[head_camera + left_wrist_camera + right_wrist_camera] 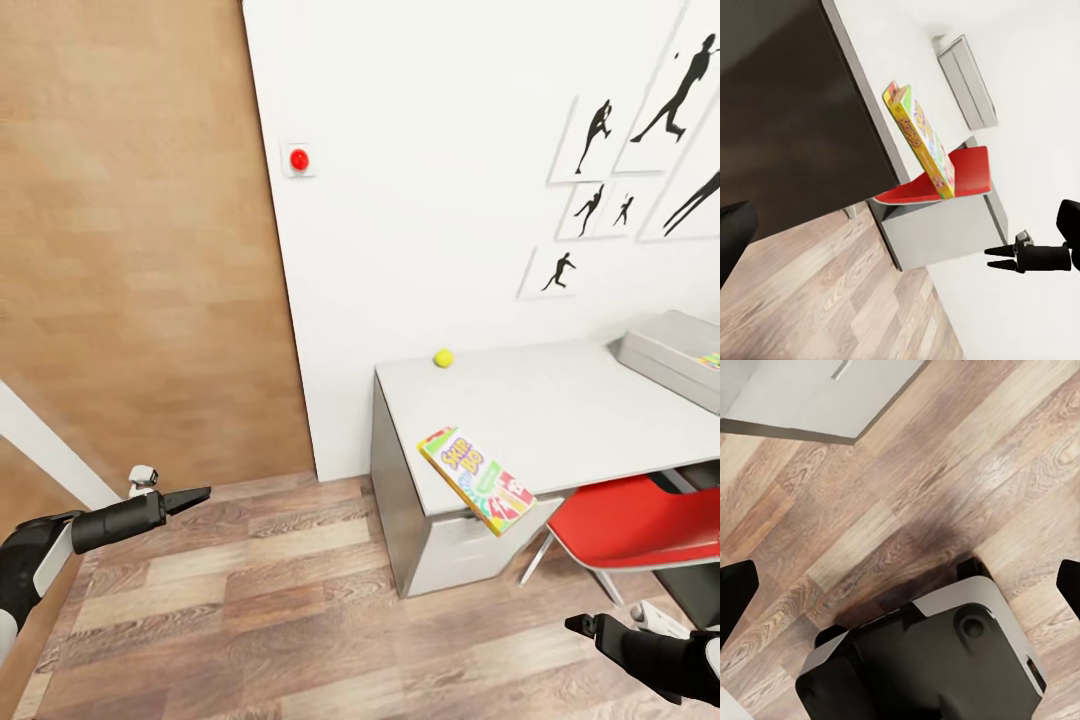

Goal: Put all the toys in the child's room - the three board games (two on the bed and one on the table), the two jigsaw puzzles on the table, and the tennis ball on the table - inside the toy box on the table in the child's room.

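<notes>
The white-topped table [560,400] stands against the white wall on the right. A small yellow-green tennis ball [443,357] rests near the table's back left corner. The Skip-Bo board game [476,480] [922,139] lies tilted over the table's front edge, partly overhanging. At the far right of the tabletop is the light-grey toy box [672,352] [967,79], with a bit of something colourful [711,360] inside. My left gripper [190,495] hangs open over the floor, well left of the table. Low at the right, my right gripper [580,625] is open above the floor. Both hold nothing.
A red chair [625,520] [967,169] is tucked under the table to the right of the Skip-Bo box. A brown wooden panel [130,250] fills the left, and a red button [299,158] sits on the wall. My own base [930,660] stands on the wood-plank floor [300,620].
</notes>
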You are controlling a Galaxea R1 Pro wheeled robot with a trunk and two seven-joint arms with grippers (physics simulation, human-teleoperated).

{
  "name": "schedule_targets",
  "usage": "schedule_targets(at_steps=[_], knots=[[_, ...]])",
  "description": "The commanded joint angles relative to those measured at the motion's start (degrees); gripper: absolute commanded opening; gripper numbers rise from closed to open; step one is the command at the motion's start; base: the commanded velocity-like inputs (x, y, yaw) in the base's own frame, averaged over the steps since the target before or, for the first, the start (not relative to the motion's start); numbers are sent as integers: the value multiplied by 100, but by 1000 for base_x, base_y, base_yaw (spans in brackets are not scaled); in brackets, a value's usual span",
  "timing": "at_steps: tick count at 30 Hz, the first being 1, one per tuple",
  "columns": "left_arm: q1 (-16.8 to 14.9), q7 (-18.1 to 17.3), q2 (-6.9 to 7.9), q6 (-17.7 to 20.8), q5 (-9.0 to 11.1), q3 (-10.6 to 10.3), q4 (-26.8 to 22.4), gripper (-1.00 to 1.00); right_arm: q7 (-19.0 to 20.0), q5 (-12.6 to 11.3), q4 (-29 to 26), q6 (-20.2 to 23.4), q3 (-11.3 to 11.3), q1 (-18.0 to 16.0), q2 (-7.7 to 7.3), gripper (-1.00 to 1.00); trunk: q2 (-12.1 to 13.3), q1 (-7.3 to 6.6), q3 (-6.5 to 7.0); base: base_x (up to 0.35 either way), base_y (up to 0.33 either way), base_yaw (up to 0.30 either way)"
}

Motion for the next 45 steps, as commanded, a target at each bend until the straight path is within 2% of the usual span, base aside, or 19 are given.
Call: schedule_targets(at_steps=[1, 12, 30, 41, 45], knots=[[-3, -14, 1, 60, 8, -3, 0, 100, -58, -61, -5, 17, -2, -4, -1, 100, -10, 2, -1, -119, -31, 0], [-3, -7, 1, 60, 8, -7, 0, 100, -61, -61, -5, 17, -2, -5, 0, 100, -10, 2, 104, -204, -128, 0], [-3, -9, -8, 68, 8, -11, 1, 100, -58, -69, -5, 17, 6, -5, 7, 100, -10, 2, 276, -10, -229, 2], [-3, -14, -8, 68, 8, -10, 0, 100, -58, -69, -5, 17, 8, -6, 8, 100, -10, 2, 381, 0, -31, 55], [-3, -21, -8, 63, 8, -10, -1, 100, -58, -63, -5, 17, 117, -7, 8, 100, -10, 2, 420, 0, -1, 62]])
